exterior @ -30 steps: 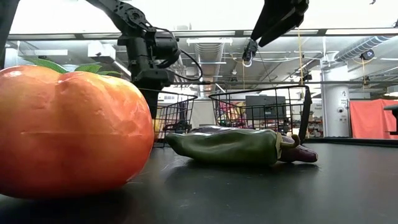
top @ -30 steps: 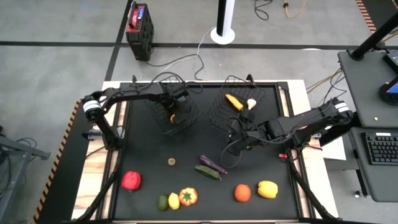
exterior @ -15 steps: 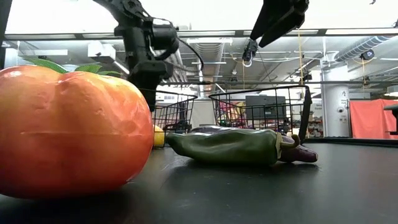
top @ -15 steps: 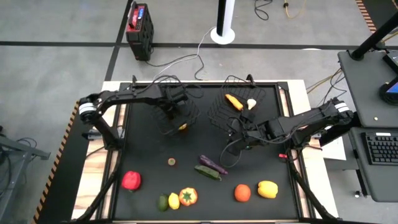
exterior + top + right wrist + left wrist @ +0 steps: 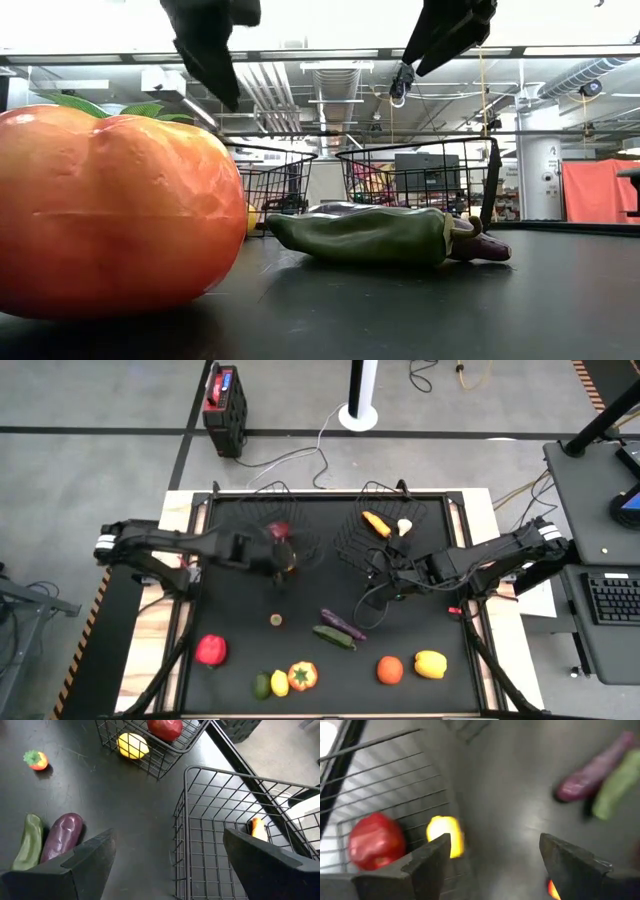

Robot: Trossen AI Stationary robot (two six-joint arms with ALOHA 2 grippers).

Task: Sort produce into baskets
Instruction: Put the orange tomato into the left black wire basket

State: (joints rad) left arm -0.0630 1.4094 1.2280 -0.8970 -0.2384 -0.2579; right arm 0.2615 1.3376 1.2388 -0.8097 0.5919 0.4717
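Note:
The left black wire basket [image 5: 285, 530] holds a red fruit [image 5: 375, 840] and a yellow lemon [image 5: 445, 836]. The right basket [image 5: 352, 532] holds a carrot [image 5: 375, 523] and a white garlic [image 5: 404, 526]. My left gripper [image 5: 282, 558] hangs open and empty above the left basket's near edge; it also shows in its wrist view [image 5: 490, 865]. My right gripper [image 5: 385, 582] is open and empty just near of the right basket, above the table [image 5: 167, 865]. A purple eggplant [image 5: 343, 623] and a green cucumber [image 5: 334, 638] lie side by side mid-table.
Along the near edge lie a red pepper [image 5: 211, 650], a green fruit [image 5: 262, 685], a small yellow fruit [image 5: 279, 682], an orange-yellow pepper [image 5: 302, 676], an orange fruit [image 5: 389, 670] and a yellow pepper [image 5: 430, 663]. A tiny piece [image 5: 276, 620] lies mid-table.
My left gripper has left the inside of the left basket, gone up and drawn toward the table's near edge, moving fast. The yellow lemon that was at its fingers now lies on the basket's floor beside the red fruit.

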